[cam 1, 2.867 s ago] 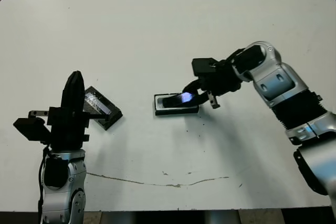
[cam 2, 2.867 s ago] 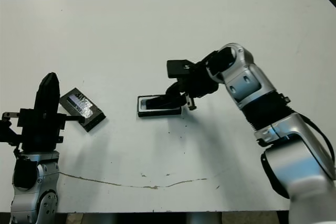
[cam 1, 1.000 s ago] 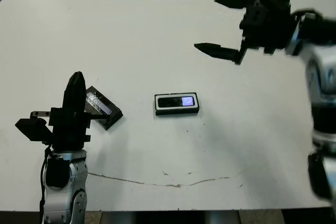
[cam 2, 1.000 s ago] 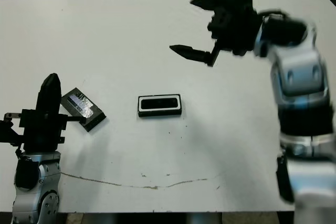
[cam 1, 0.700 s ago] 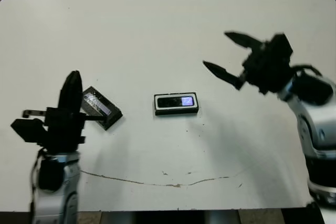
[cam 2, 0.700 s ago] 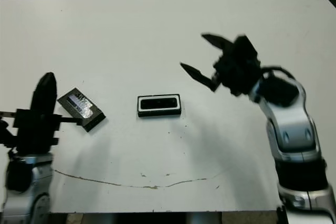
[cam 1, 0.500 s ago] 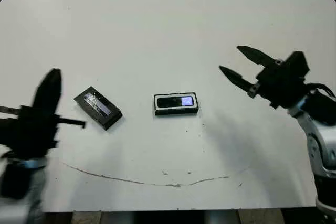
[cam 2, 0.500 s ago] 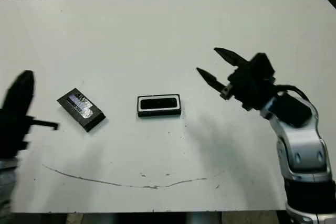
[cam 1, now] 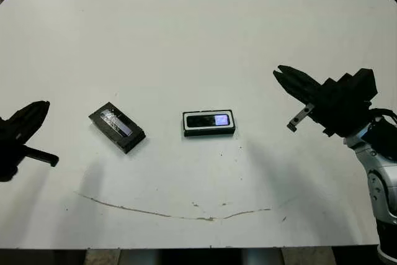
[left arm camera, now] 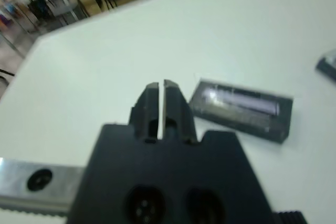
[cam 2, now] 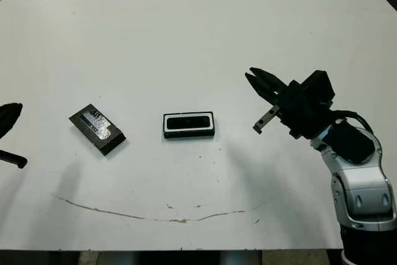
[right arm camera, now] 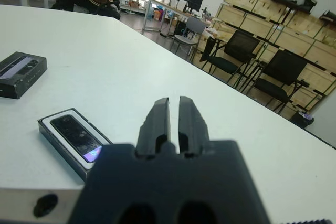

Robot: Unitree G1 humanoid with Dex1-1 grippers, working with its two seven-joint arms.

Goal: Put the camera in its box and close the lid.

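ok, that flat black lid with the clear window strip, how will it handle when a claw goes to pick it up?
The flat black rectangular lid with the shiny clear window strip looks stiff and thin, so it is probably light. It lies flat on the smooth white table, so a push would likely slide it, not tip it. The glossy window may be slippery; the dark edges look safer to pinch.

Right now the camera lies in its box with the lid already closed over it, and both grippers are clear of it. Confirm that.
Not quite. The camera lies in its box, but the lid rests apart on the table, toward the robot's left. The left eye view shows this. Both grippers are clear.
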